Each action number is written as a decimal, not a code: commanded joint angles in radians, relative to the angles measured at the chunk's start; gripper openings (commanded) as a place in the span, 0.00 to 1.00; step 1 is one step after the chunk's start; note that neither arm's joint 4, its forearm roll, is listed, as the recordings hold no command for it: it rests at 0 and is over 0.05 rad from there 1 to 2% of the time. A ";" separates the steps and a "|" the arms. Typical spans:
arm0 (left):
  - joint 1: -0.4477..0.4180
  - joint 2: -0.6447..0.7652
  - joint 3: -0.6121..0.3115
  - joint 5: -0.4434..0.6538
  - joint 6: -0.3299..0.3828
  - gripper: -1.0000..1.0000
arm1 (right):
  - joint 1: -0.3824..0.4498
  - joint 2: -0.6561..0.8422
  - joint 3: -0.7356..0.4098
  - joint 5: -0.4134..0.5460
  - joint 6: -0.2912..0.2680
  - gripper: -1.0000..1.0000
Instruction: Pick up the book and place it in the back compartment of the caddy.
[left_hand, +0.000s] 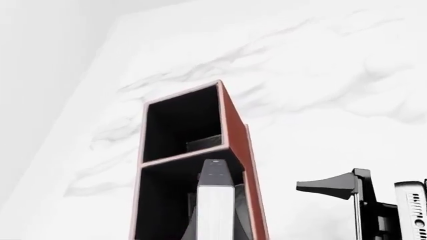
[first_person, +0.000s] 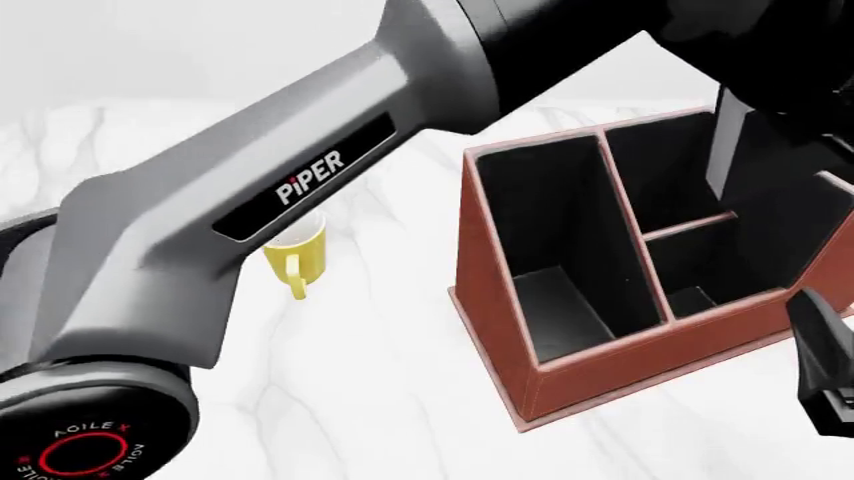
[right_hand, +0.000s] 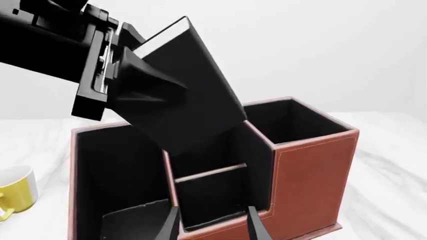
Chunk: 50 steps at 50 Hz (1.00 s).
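Note:
My left gripper (right_hand: 143, 82) is shut on the black book (right_hand: 190, 95) and holds it tilted above the reddish-brown caddy (right_hand: 313, 170). The book's lower corner dips toward the back compartment (right_hand: 220, 150), just behind the short cross divider. In the left wrist view, the book's white page edge (left_hand: 215, 205) points down at the caddy (left_hand: 235, 125). In the front view, the left arm partly hides the book above the caddy (first_person: 587, 370) and its back compartment (first_person: 661, 170). My right gripper (right_hand: 212, 227) is open and empty, low in front of the caddy, and also shows in the front view (first_person: 821, 370).
A yellow mug (first_person: 296, 258) stands on the white marble table left of the caddy and also shows in the right wrist view (right_hand: 17, 192). The long narrow cell (first_person: 534, 250) runs along the caddy's left side. The left arm (first_person: 307, 180) crosses the front view.

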 joint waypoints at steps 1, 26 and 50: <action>0.003 0.068 -0.020 -0.028 -0.001 0.00 | 0.005 0.000 0.000 0.000 0.001 1.00; 0.028 0.123 0.039 -0.088 -0.020 0.00 | 0.007 0.000 0.000 0.001 0.008 1.00; 0.041 0.151 0.093 -0.159 -0.025 0.00 | 0.004 0.017 0.001 -0.013 0.004 1.00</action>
